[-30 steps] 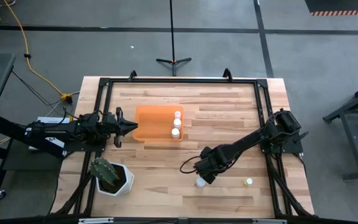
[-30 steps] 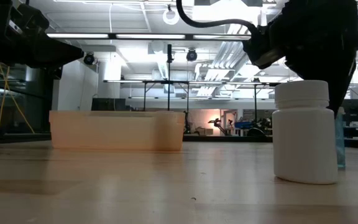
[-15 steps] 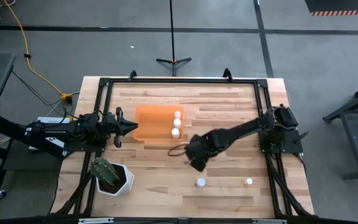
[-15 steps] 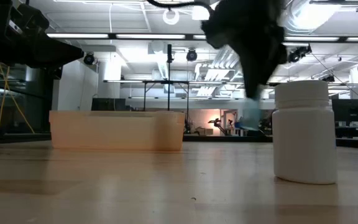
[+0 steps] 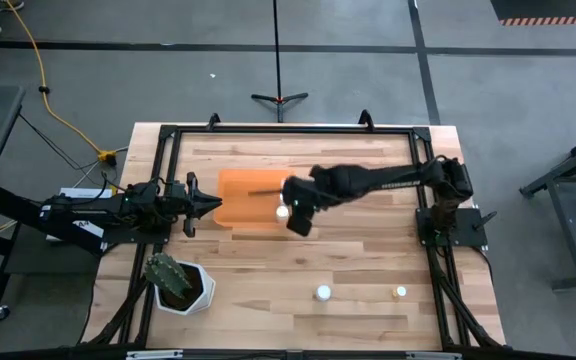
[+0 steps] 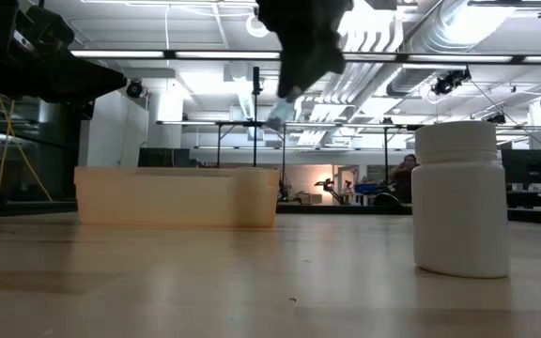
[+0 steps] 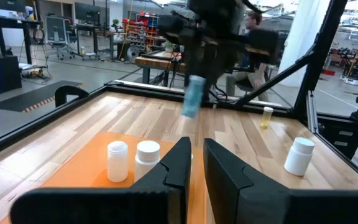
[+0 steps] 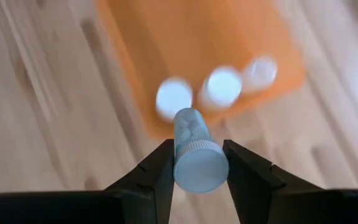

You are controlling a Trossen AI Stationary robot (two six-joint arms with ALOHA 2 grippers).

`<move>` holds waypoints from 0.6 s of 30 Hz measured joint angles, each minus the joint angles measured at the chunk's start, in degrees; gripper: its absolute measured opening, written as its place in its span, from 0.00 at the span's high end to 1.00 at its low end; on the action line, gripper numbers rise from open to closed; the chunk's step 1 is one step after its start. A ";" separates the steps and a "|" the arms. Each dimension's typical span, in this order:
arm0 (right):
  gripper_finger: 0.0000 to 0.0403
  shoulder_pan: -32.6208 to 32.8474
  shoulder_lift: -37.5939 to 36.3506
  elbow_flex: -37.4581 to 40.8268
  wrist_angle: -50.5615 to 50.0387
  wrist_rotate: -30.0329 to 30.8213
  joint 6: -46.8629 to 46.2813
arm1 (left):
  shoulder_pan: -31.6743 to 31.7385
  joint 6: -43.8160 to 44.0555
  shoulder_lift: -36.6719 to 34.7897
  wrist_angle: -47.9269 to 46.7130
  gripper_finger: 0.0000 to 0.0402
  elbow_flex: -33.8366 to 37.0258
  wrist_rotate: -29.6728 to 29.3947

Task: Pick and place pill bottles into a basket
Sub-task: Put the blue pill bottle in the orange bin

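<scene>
High view: right arm is stretched across the table, right gripper (image 5: 298,212) held over the near edge of the basket (image 5: 240,205); left gripper (image 5: 208,203) is parked at the basket's left edge.

Low view: a pill bottle (image 6: 282,111) is seen raised above the basket.

Left wrist view: left jaws slightly parted, empty; three bottles (image 7: 132,158) stand in the basket.

Right wrist view: jaws pinched on the pill bottle.
</scene>
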State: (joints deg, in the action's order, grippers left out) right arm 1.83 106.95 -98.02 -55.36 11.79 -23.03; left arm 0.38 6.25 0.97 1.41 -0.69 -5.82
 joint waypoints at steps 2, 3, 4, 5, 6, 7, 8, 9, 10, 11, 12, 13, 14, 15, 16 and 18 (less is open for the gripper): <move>0.69 -1.88 -0.01 -0.20 2.78 -1.57 3.05 | -0.01 0.00 0.01 0.02 0.80 0.02 0.00; 0.69 -2.86 -0.01 -0.20 4.27 -2.80 4.58 | -0.02 0.01 0.00 0.00 0.80 0.00 0.00; 0.69 -3.84 -0.01 -0.20 5.95 -4.10 5.91 | -0.01 -0.01 0.00 0.01 0.80 0.01 0.00; 0.69 -4.80 -0.01 -0.20 7.53 -5.29 6.99 | -0.01 0.01 0.01 0.00 0.80 0.02 0.00; 0.69 -5.70 -0.01 -0.20 9.06 -6.26 7.95 | -0.02 0.01 0.02 0.02 0.80 0.02 0.00; 0.69 -6.57 0.01 -0.20 10.68 -6.94 8.96 | -0.02 0.01 0.00 0.02 0.80 0.00 0.00; 0.69 -7.38 -0.01 -0.20 12.21 -7.45 10.06 | 0.00 -0.01 0.02 0.00 0.80 0.00 0.00; 0.69 -8.17 -0.01 -0.20 13.44 -7.86 11.21 | -0.02 -0.01 0.00 0.00 0.80 0.00 0.00; 0.69 -8.86 0.00 -0.20 14.59 -8.30 12.37 | -0.01 -0.01 0.01 0.02 0.80 0.00 0.00; 0.69 -9.54 0.01 -0.20 15.66 -8.57 13.49 | 0.00 -0.01 0.00 0.02 0.80 0.00 0.00; 0.69 -10.16 0.00 -0.20 16.70 -8.79 14.44 | -0.01 -0.01 0.01 0.02 0.80 0.00 -0.18; 0.69 -10.74 0.00 -0.20 17.73 -8.98 15.42 | 0.00 -0.01 0.00 0.02 0.80 0.00 -0.48; 0.69 -11.27 0.01 -0.20 18.63 -9.19 16.53 | 0.00 -0.01 0.01 0.05 0.80 0.01 -0.61; 0.69 -11.84 0.00 -0.20 19.38 -9.24 17.70 | 0.00 -0.01 0.00 0.09 0.80 0.02 -0.95; 0.69 -12.42 -0.01 -0.20 20.02 -9.20 18.79 | 0.00 -0.03 0.02 0.11 0.80 0.00 -1.13; 0.69 -13.68 0.01 -0.20 21.31 -9.19 19.58 | 0.00 -0.25 0.00 0.11 0.80 0.02 -1.20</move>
State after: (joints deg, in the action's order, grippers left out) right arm -11.84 106.96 -98.21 -34.05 2.60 -3.45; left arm 0.38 6.00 0.97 1.52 -0.67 -7.03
